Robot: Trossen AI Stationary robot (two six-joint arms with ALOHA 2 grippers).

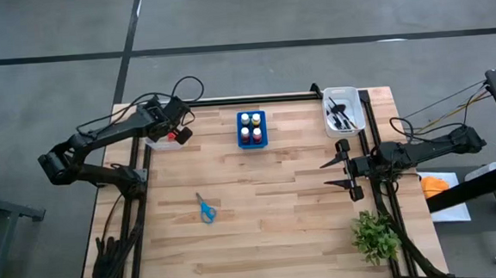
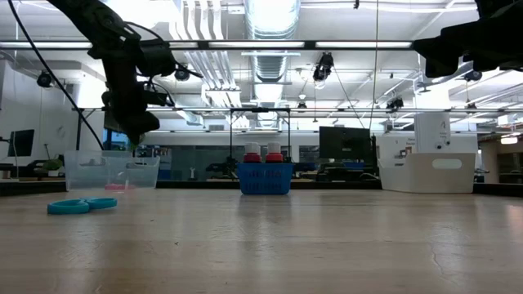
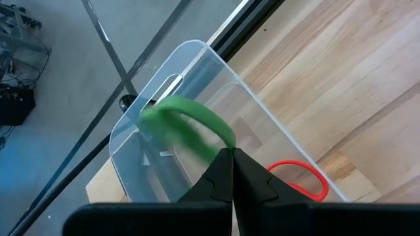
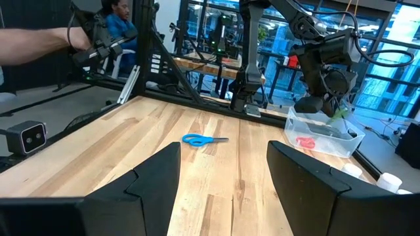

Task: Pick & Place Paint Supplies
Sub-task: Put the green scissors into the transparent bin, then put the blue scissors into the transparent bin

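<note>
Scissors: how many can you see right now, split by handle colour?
Green scissors: 1, clamped in the left gripper over the clear bin
Red scissors: 1, lying in that bin
Blue scissors: 1, loose on the table
Total: 3

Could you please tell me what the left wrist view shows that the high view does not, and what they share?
Only the left wrist view shows the green-handled scissors pinched in the shut left end effector above the clear bin. Only the high view shows the blue-handled scissors lying on the table, the blue bottle holder, the plant and the open right end effector. Both show the red-handled scissors in that bin.
</note>
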